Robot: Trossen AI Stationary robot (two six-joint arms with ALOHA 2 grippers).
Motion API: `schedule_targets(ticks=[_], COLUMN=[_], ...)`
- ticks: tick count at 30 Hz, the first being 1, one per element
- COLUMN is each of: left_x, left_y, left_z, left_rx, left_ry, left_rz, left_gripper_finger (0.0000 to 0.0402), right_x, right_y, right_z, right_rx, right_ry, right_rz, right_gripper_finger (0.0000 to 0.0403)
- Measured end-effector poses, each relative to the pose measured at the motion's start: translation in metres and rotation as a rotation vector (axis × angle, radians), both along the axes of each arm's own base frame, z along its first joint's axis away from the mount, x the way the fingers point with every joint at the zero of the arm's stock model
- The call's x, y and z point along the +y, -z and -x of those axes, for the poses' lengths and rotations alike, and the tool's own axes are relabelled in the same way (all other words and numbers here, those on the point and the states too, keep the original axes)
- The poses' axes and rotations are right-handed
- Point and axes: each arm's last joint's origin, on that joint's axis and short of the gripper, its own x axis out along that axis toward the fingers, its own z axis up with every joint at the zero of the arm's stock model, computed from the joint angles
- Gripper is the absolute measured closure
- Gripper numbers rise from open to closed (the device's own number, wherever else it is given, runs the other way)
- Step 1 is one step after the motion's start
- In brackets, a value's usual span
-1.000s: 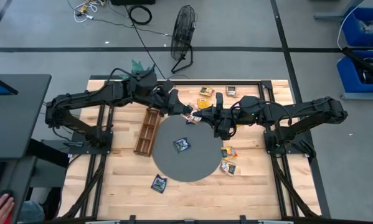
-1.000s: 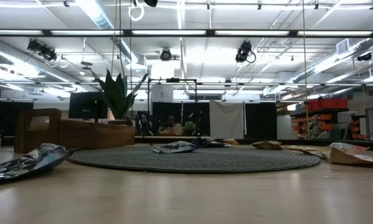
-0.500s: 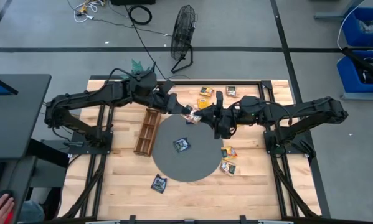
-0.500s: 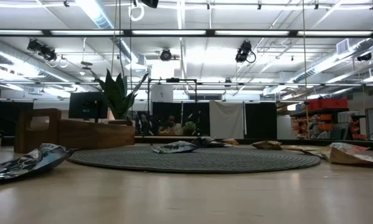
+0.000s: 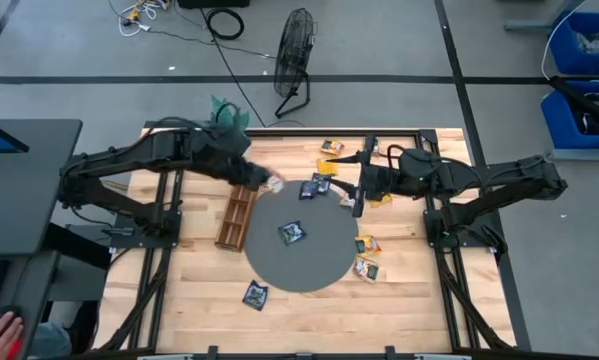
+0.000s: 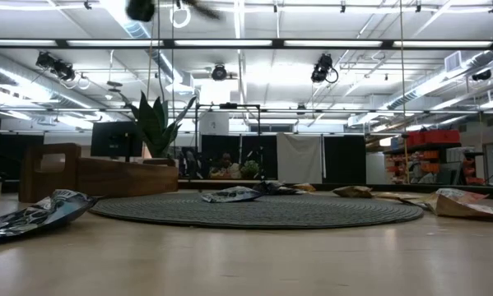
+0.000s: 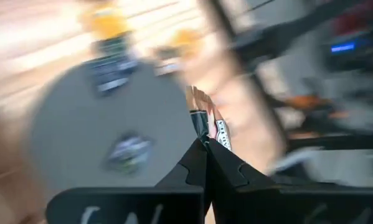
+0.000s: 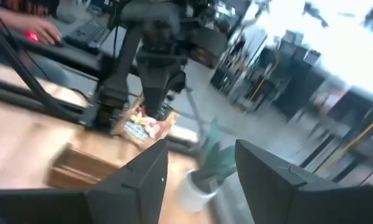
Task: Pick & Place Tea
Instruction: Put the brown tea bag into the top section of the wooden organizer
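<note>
My left gripper (image 5: 267, 184) is shut on a pale tan tea sachet (image 7: 206, 121) and hangs above the far end of the brown wooden tray (image 5: 237, 210). My right gripper (image 5: 352, 193) stands open over the mat's far right rim, pointing toward the left arm, with nothing between its fingers. One dark sachet (image 5: 292, 232) lies flat on the round grey mat (image 5: 309, 260). Others lie on the table: two dark ones (image 5: 314, 188) at the mat's far rim, yellow ones (image 5: 329, 148) farther back and some (image 5: 366, 256) right of the mat. My left gripper pinches one edge of the tan sachet (image 7: 205, 135) between its two fingertips. The fingers point down from above. The sachet (image 8: 146, 127) hangs below them, lifted clear of tray and table.
A dark sachet (image 5: 254, 294) lies near the table's front edge. A potted plant (image 5: 222, 108) stands at the far left corner of the table. Bare wood shows left of the tray and along the near edge.
The two grippers stood close together at the mat's far rim. My left gripper has shut on the tan sachet and carried it toward the table's left, over the tray. My right gripper has opened and drawn back toward the right.
</note>
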Motion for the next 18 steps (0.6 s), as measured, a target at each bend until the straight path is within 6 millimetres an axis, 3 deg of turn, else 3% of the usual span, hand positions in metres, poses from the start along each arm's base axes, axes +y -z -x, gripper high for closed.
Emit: schedule_targets(ticks=[8,13,18], left_x=[-0.017,-0.025,-0.025], left_y=[0.015,0.033,0.065], left_z=[0.02,0.022,0.021], left_rx=[0.267,0.343,0.424], left_ry=[-0.19,-0.263,-0.281], left_rz=[-0.234,-0.301,-0.327], left_gripper_finger=[0.0399,0.0399,0.0399], right_x=[0.001,0.001,0.002], right_y=[0.024,0.033,0.033], right_z=[-0.011,-0.02,-0.023], right_rx=[0.067,0.083,0.062], right_ry=[0.074,0.1,0.095], right_rz=[-0.445,-0.534,-0.542], right_gripper_finger=[0.023,0.0244,0.0256])
